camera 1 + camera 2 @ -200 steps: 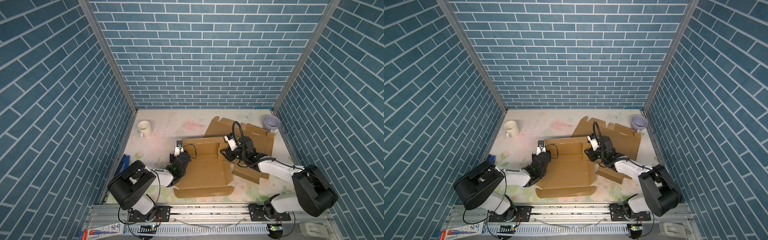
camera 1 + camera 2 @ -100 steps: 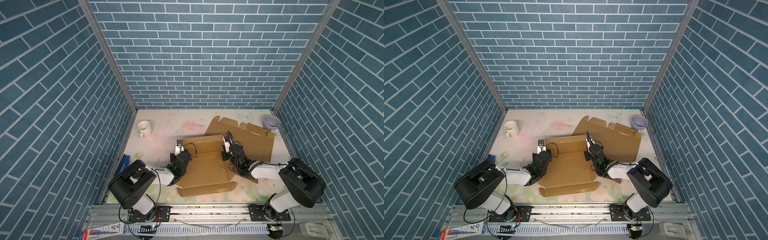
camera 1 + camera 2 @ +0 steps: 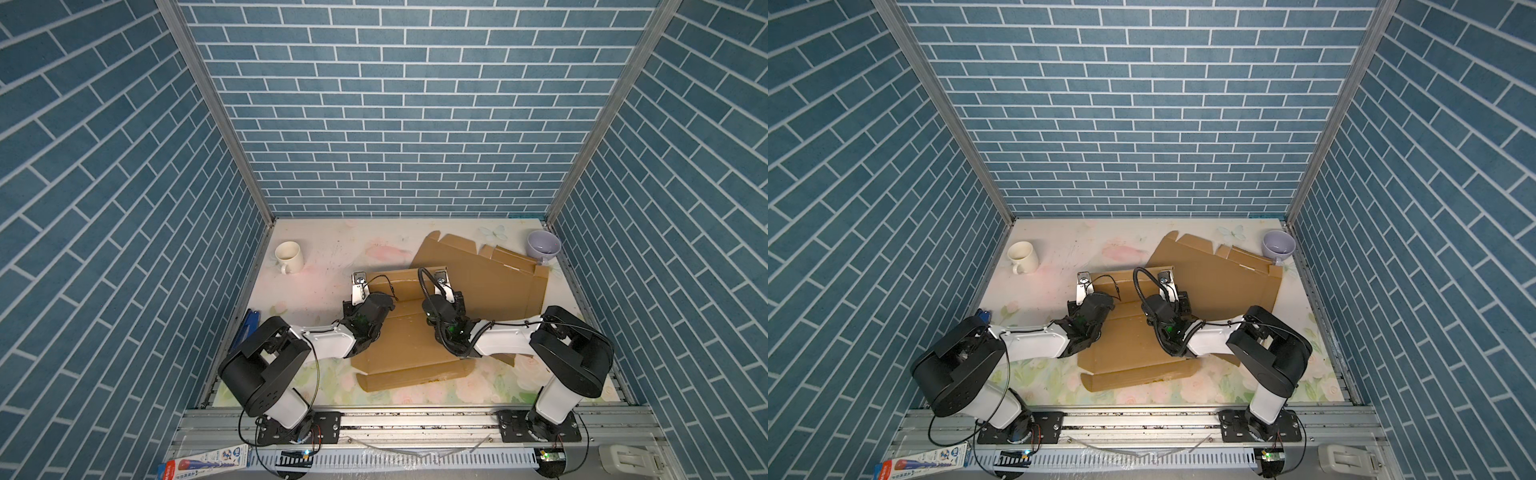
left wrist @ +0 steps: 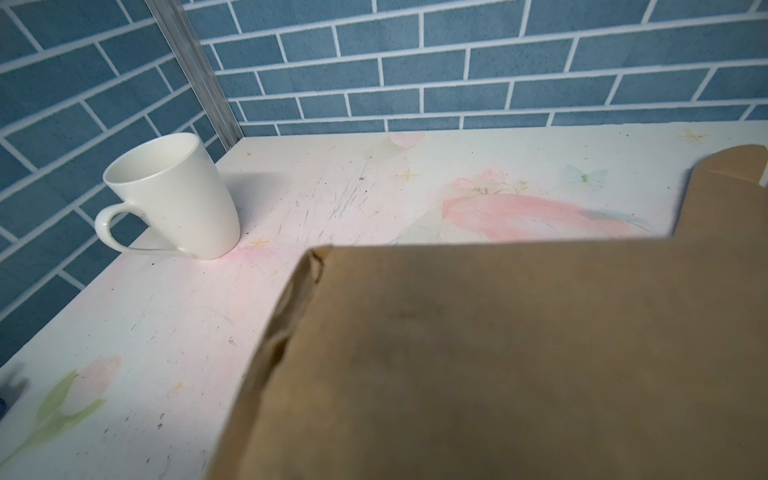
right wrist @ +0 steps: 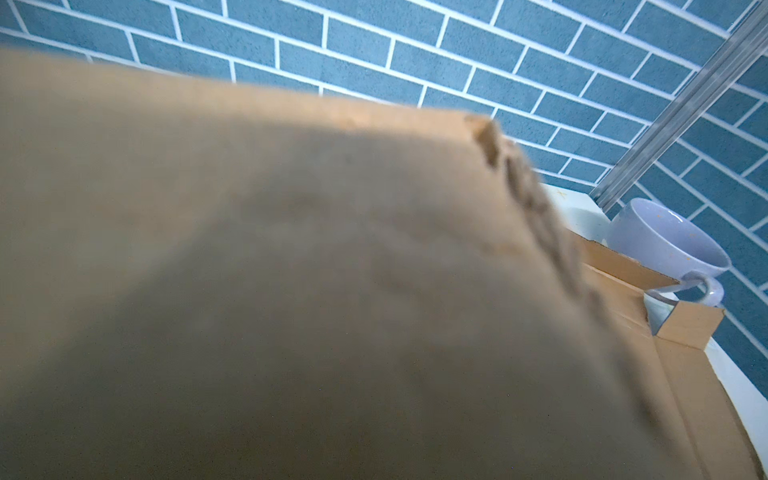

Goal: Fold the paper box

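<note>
1. Across the middle of the desk (image 3: pixel 324 257), the right arm (image 3: pixel 507 347) is sitting much closer in than a second ago. It has swung inward, its hand staying close to the raised back panel (image 3: pixel 409 284).
2. The right hand (image 3: pixel 446 291), partly open back then, is now closed. The left hand (image 3: pixel 360 291) is staying closed at the same spot.
3. The paper box (image 3: pixel 409 345) has turned slightly. Its front flap (image 3: pixel 415 376) is now slanting up to the right rather than running level with the desk's near edge.
4. The paper box is lying brown and half formed at the desk's centre, between both arms. Its base is lying flat, its back panel is standing up, and its front flap is lying flat on the near side.
5. A larger tabbed sheet (image 3: pixel 490 274) of the same card is lying flat behind it, reaching toward the lilac cup (image 3: pixel 543 247) in the far right corner. A white mug (image 3: pixel 289 257) is standing at the far left, well apart from the box.
6. Both arms are stretching low over the desk, with the hands pointing toward the back wall, one at each end of the back panel.
7. In both wrist views, blurred card is filling the near field and hiding the fingers, so I cannot tell whether either hand is pinching the panel.
</note>
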Available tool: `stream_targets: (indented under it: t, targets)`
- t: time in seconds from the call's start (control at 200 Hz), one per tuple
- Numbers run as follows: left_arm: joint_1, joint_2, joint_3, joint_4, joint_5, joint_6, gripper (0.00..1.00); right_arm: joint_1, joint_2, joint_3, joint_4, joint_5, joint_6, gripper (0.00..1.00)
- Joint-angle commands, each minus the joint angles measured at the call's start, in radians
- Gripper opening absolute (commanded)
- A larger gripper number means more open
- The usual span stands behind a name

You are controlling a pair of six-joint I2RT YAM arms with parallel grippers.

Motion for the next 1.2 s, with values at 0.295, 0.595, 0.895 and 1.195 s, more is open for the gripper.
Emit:
stream_targets:
  t: [0.295,0.595,0.895,1.195]
  targets:
    - [0.031,-0.070,0.047,-0.179,0.144,0.047,0.05,-0.009,-0.083,0.076,-0.184,-0.125,0.090,0.00]
    - [0.109,-0.208,0.102,-0.314,0.322,0.068,0.40,-0.135,-0.187,0.144,-0.478,-0.297,0.266,0.00]
    - [0.110,-0.363,0.180,-0.394,0.468,0.164,0.71,-0.230,-0.186,0.243,-0.637,-0.429,0.448,0.00]
    - [0.112,-0.499,0.296,-0.581,0.553,0.186,0.74,-0.368,-0.148,0.358,-0.876,-0.755,0.703,0.00]
